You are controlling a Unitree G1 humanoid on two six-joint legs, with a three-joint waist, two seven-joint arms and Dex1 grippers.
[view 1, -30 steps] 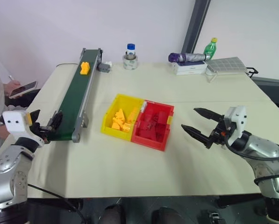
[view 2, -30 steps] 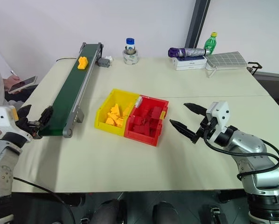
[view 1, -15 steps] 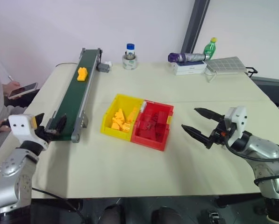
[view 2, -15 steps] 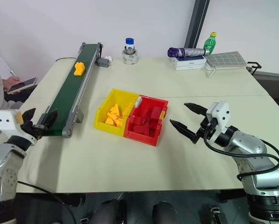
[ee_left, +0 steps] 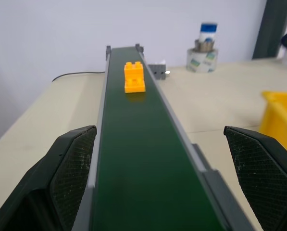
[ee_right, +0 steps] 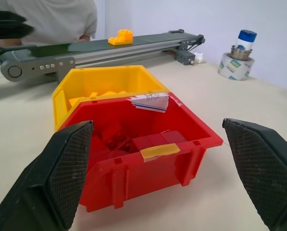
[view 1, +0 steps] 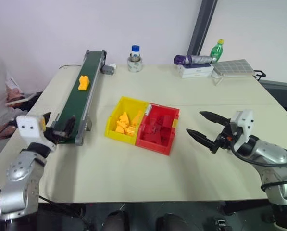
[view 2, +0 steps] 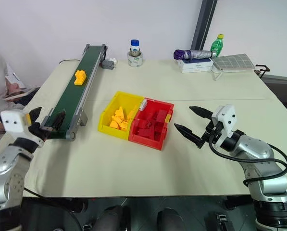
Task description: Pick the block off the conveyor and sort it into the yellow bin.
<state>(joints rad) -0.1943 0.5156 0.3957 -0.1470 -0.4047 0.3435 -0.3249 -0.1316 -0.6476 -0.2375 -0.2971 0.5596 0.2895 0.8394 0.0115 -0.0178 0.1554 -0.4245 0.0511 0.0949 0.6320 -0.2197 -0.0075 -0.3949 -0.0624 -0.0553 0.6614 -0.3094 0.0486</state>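
Sorting station at the approach stage. The conveyor (view 1: 80, 97) runs along the tabletop's left edge, from the far left corner toward the near side, its grey motor at the far end. The block (view 1: 83, 83), a studded yellow-orange brick, lies on the belt in its far half, free of both side rails and well apart from either gripper. The left gripper (view 1: 58, 130) sits at the belt's near end with its two black fingers spread wide and empty, one to each side of the belt line, as the left wrist view shows with the block (ee_left: 134, 77) centred between them farther up the belt. The right gripper (view 1: 205, 129) hovers over the tabletop's right half, fingers parted and empty, pointing toward the joined bins. The yellow bin (view 1: 113, 117) stands near the tabletop's centre, touching the red bin (view 1: 170, 142) on its right; both already contain bricks of their own colour. Likely hazards: if the belt is carrying the block, a closure timed early or late would miss or merely nudge it, possibly off the belt's end; the brick's irregular studded shape may twist in a pinch; fingers lowered beside the belt may strike the metal rails; and a release made too far right would land in the red bin.
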